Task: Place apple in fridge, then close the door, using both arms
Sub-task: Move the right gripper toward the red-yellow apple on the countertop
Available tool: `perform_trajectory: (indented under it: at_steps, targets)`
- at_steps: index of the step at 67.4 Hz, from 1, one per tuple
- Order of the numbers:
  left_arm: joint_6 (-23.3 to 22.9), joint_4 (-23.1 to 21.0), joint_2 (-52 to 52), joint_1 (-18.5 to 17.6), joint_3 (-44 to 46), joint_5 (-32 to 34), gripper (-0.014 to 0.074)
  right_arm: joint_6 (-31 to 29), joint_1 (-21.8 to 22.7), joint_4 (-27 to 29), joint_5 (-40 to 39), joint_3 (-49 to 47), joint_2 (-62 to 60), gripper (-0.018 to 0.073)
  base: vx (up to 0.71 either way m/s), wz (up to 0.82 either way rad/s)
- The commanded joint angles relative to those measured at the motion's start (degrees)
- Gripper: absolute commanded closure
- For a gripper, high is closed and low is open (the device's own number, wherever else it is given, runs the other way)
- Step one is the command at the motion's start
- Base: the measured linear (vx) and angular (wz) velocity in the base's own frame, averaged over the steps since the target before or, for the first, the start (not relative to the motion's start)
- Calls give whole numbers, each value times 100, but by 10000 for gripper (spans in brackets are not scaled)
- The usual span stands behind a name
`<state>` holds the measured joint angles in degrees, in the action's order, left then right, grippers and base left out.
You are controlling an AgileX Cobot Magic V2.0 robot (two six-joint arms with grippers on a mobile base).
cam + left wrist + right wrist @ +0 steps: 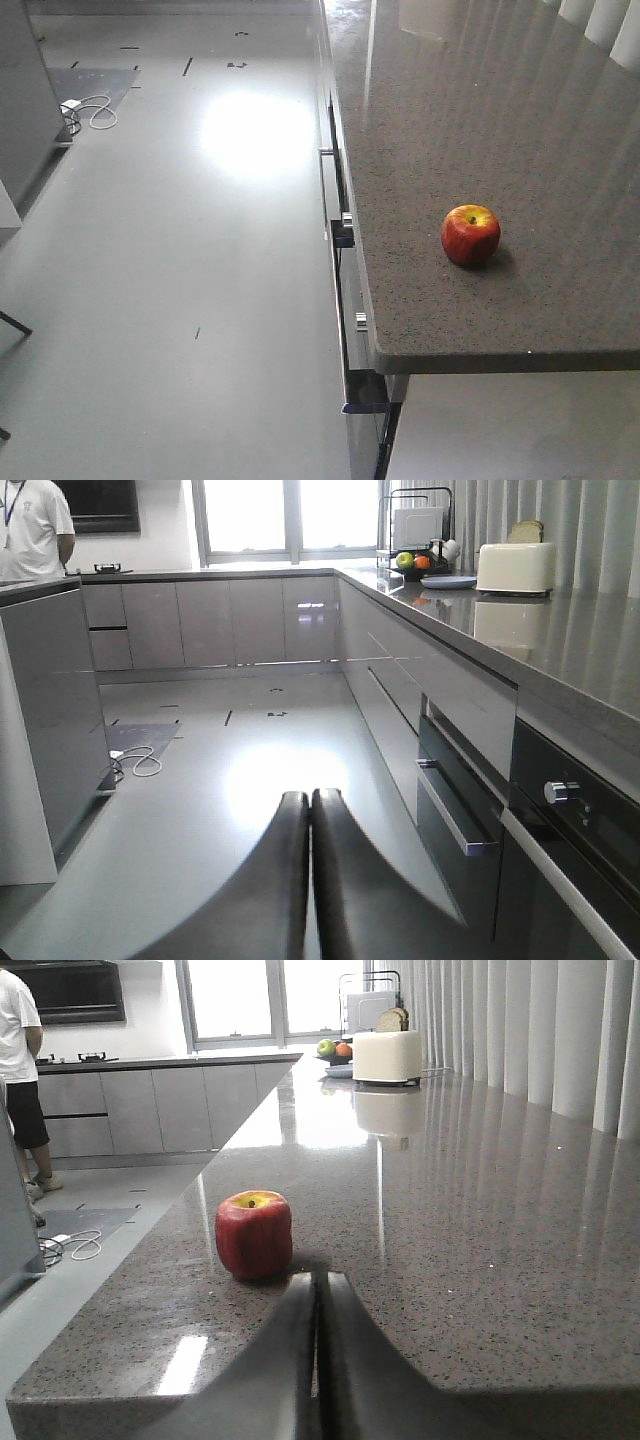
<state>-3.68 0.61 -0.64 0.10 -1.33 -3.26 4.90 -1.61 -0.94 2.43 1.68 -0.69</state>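
A small red apple (471,235) with a yellow top stands upright on the speckled grey counter (500,120), near its front left corner. From the right wrist view the apple (253,1234) sits just beyond and slightly left of my right gripper (320,1278), which is shut with nothing in it. My left gripper (309,798) is shut and empty, hanging over the grey floor beside the lower cabinets. The fridge and its door are out of view.
Drawers with bar handles (455,810) and an oven knob (560,791) line the counter's left side. A toaster (387,1055) and fruit bowl (334,1052) stand far back. A person (18,1070) stands at left. A white cable (88,110) lies on the floor.
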Motion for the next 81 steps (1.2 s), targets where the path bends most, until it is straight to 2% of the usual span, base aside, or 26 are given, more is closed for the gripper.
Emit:
perform_trajectory:
  at_steps: [1, 44, 56, 71, 81]
  targets:
    - [0, -61, -85, 5, 94, 433, 603, -35, 36, -8, -411, -27, -55, 562, 0, 0]
    - [0, -61, -85, 5, 94, 433, 603, -60, 36, -107, -566, -217, -25, 562, 0, 0]
    - [0, -61, -85, 5, 94, 433, 603, -76, 36, -354, 560, -1203, 536, 562, 0, 0]
    - [0, -61, -85, 5, 94, 433, 603, -76, 36, -340, 2578, -2933, 1878, 562, 0, 0]
    - [0, -61, -85, 5, 94, 433, 603, -194, 36, -321, 3435, -3719, 2685, 539, 0, 0]
